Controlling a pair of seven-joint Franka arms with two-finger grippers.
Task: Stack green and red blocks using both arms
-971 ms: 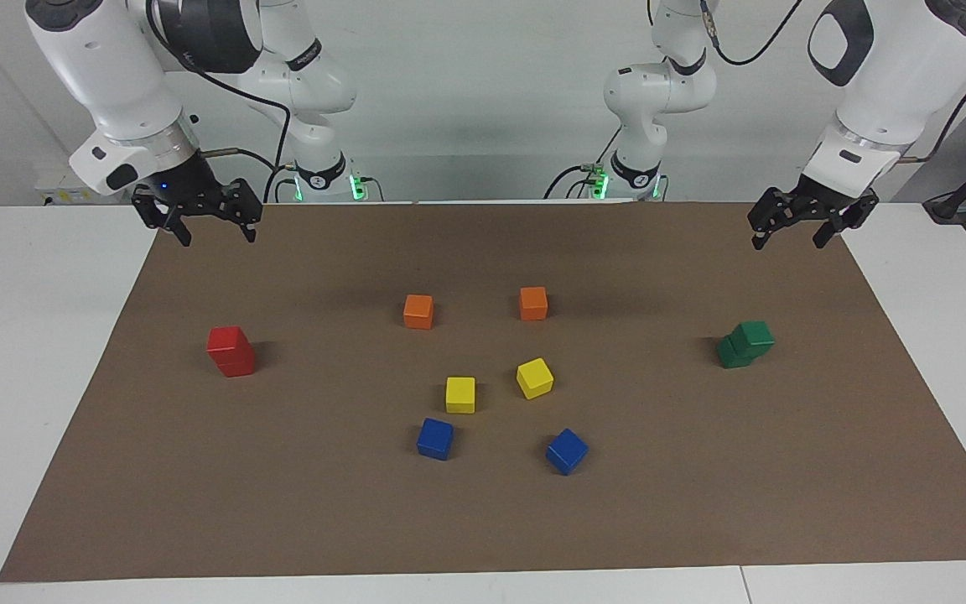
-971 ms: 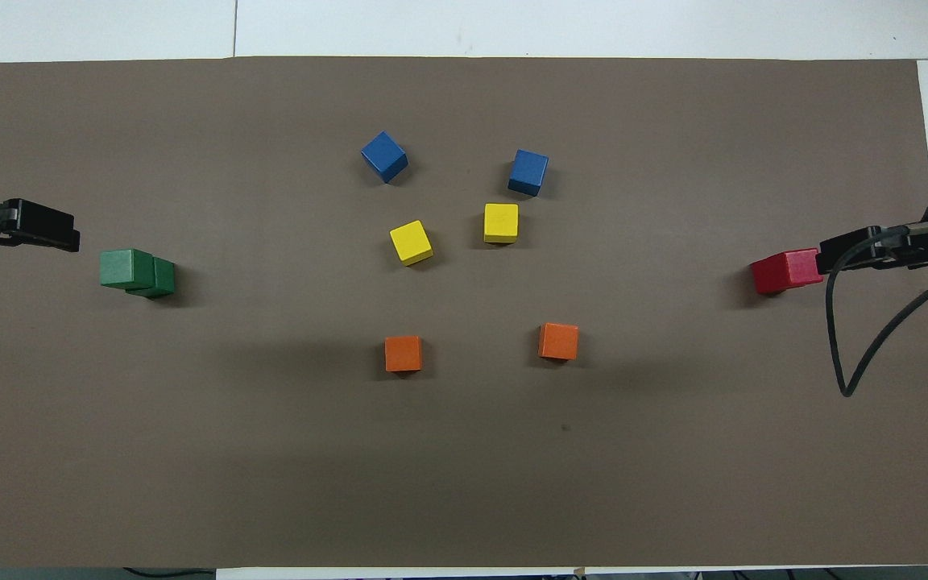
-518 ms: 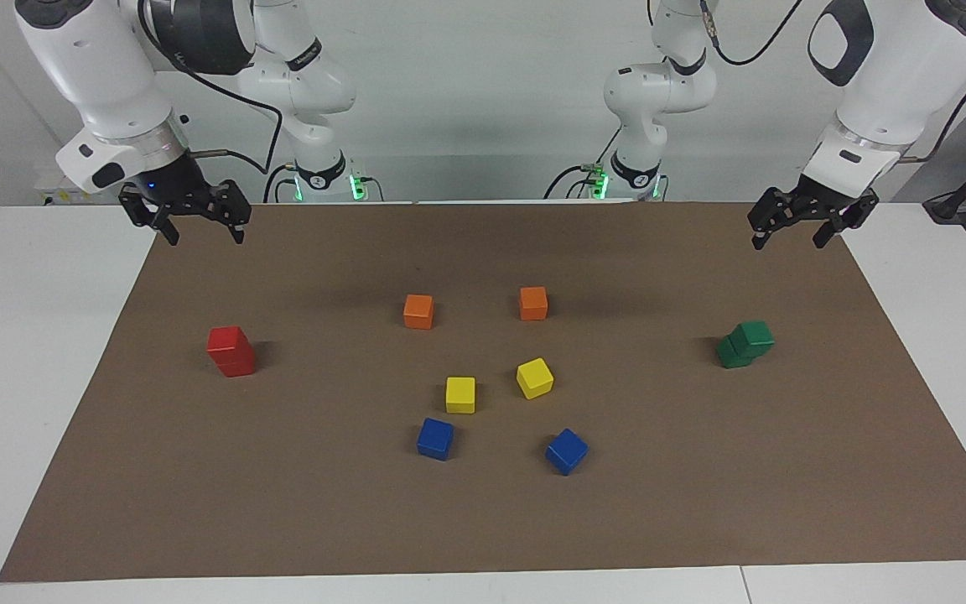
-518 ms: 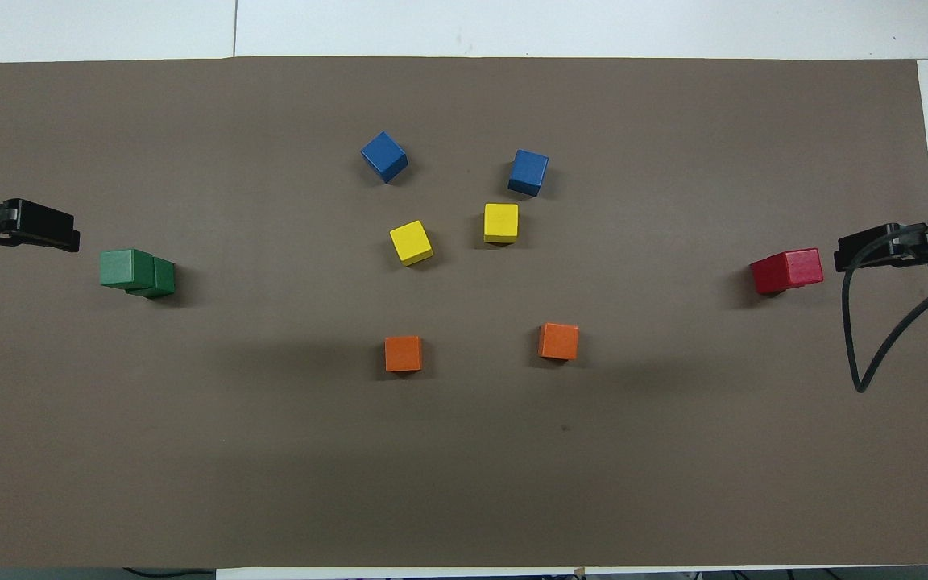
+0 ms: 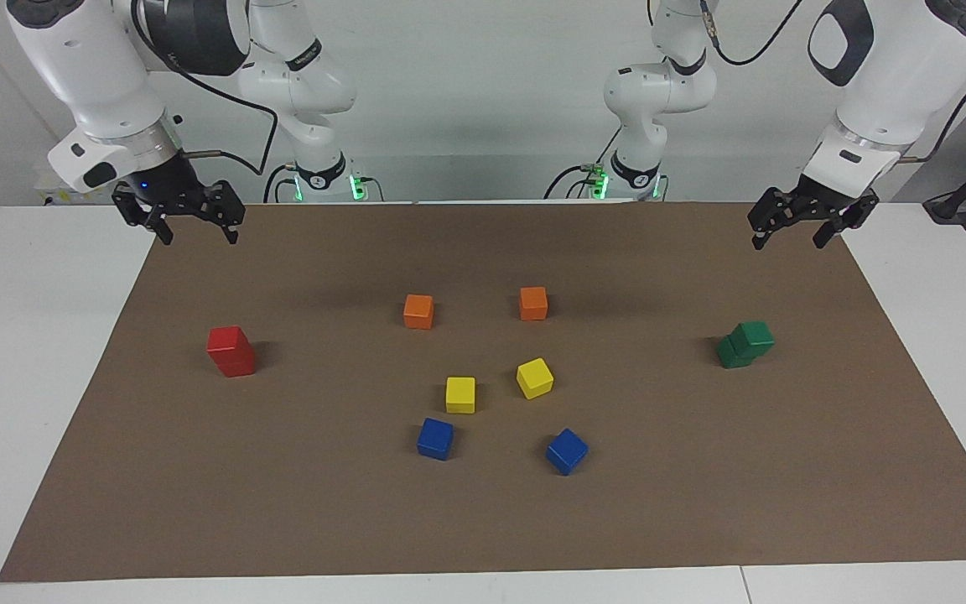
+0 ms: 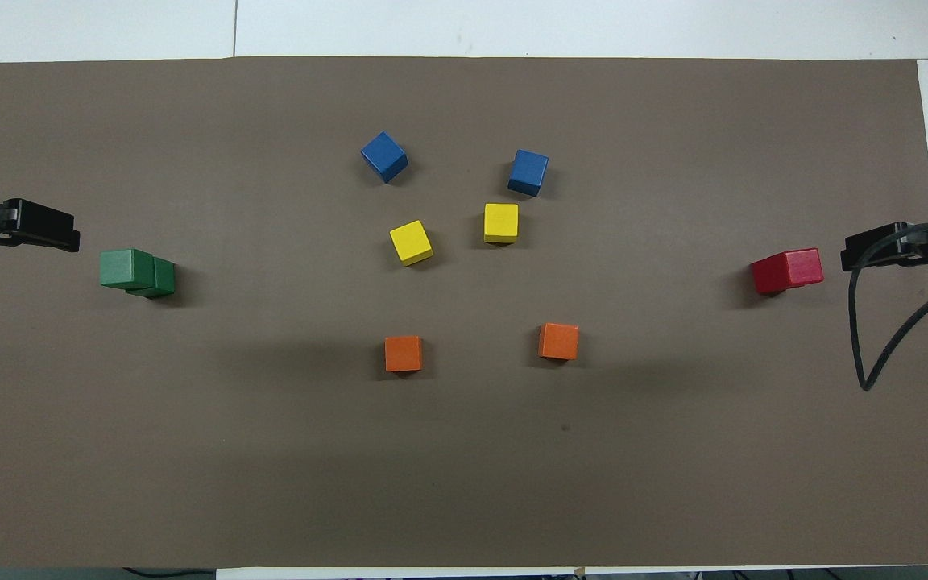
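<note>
No text, label, brand, number or sign can be read anywhere in either view. Small dark markings are seen on the white arm links above the right gripper (image 5: pixel 179 225), but no letters can be made out in them. Nothing legible is carried by the cubes or the brown mat (image 5: pixel 483 520) below the grippers.

A white table (image 5: pixel 47 352) fills most of the frame, covered across its middle by a brown mat (image 5: pixel 483 520). A plain pale wall (image 5: pixel 483 101) spans the top of the facing view, evenly lit.
</note>
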